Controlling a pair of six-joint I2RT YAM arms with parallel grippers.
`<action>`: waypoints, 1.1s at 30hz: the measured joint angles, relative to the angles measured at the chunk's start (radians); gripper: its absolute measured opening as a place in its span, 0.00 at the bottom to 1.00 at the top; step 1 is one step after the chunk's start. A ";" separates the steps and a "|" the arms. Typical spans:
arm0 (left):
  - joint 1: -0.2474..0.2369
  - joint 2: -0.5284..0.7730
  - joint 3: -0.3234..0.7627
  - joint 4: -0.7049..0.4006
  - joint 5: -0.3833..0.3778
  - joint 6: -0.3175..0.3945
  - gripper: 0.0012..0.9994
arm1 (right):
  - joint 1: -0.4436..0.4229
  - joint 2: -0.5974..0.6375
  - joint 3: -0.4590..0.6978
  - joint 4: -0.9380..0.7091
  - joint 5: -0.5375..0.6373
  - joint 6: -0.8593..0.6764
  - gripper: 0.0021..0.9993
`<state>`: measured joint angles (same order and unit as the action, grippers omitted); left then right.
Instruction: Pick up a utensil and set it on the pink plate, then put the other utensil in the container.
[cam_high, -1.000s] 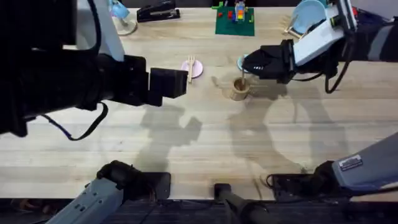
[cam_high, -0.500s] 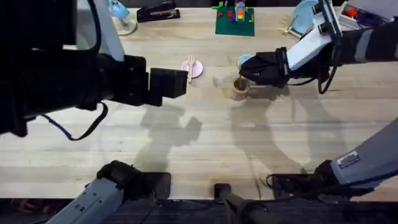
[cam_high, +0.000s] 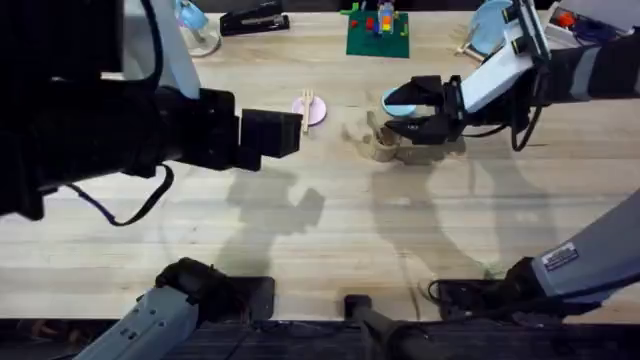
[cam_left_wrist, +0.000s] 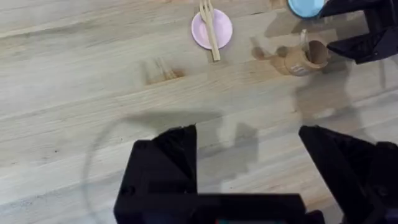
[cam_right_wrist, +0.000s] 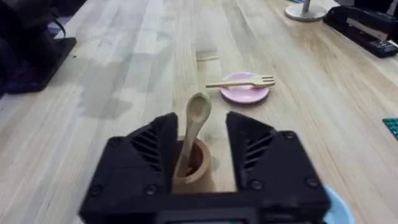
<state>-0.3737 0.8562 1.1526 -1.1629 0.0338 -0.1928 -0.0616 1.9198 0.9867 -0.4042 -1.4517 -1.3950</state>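
— What had changed since a second ago?
— The right tool (cam_high: 399, 112) had spread, leaving the spoon (cam_right_wrist: 192, 134) upright in the brown cup (cam_high: 385, 146), just beyond its fingertips.
— The fork?
— Across the pink plate (cam_left_wrist: 211, 31); the left tool (cam_left_wrist: 249, 168) hung spread, well apart.

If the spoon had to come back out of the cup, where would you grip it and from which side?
Grip the spoon on its bare neck just under the bowl, coming from above. It stands handle-down in the cup, leaning on the rim, so only the upper part is free. The open right gripper is already beside it.
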 joint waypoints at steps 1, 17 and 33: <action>0.000 0.000 0.000 0.000 0.000 0.000 1.00 | 0.000 0.000 0.000 0.001 0.000 0.003 0.52; 0.000 0.000 0.000 0.000 0.000 0.000 0.99 | -0.048 -0.003 0.027 0.003 0.020 0.418 0.99; 0.000 0.000 0.000 0.000 0.000 0.002 0.99 | -0.051 -0.344 0.122 -0.174 0.438 0.820 1.00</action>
<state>-0.3737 0.8562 1.1526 -1.1632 0.0338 -0.1905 -0.1123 1.5762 1.1088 -0.5781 -1.0141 -0.5747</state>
